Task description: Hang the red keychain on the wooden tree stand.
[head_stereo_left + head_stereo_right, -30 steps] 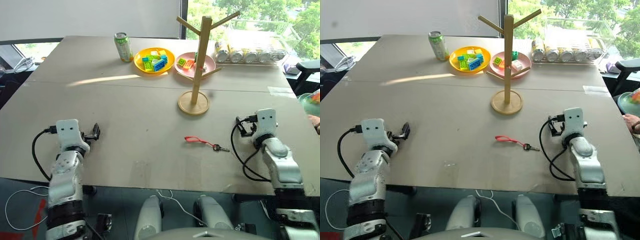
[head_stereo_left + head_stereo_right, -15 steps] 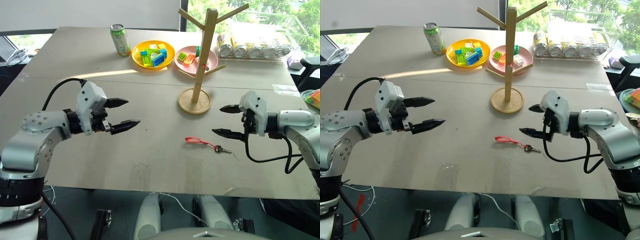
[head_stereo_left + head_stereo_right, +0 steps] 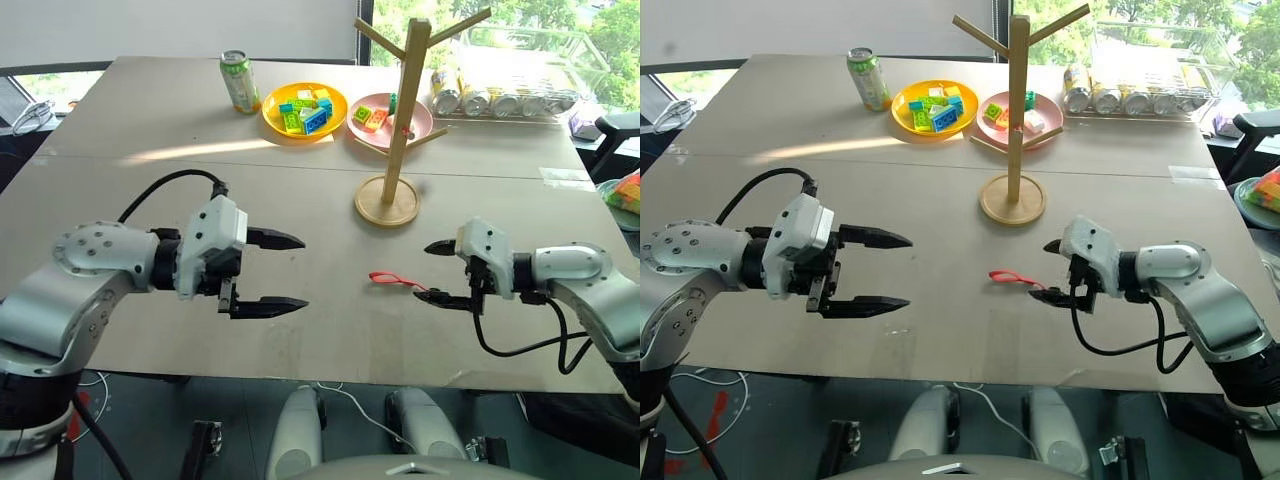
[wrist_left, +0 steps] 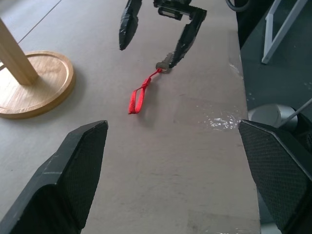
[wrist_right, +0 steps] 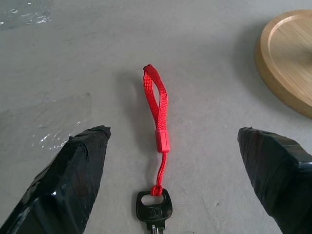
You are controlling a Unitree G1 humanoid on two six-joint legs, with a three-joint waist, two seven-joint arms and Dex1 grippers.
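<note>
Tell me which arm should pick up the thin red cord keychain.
Right. The right gripper, jaws open, hangs right at the key end of the red cord keychain; the left gripper is farther off across the table.

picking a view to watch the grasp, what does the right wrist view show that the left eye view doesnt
Right wrist view alone: the dark key close up, with its hole and the cord knotted through it.

Left eye view alone: both grippers with fingers open, left gripper and right gripper, the wooden tree stand's post and pegs, a green can, and two plates of blocks.

Both: the red keychain lying flat, the stand's round base, and the table.
</note>
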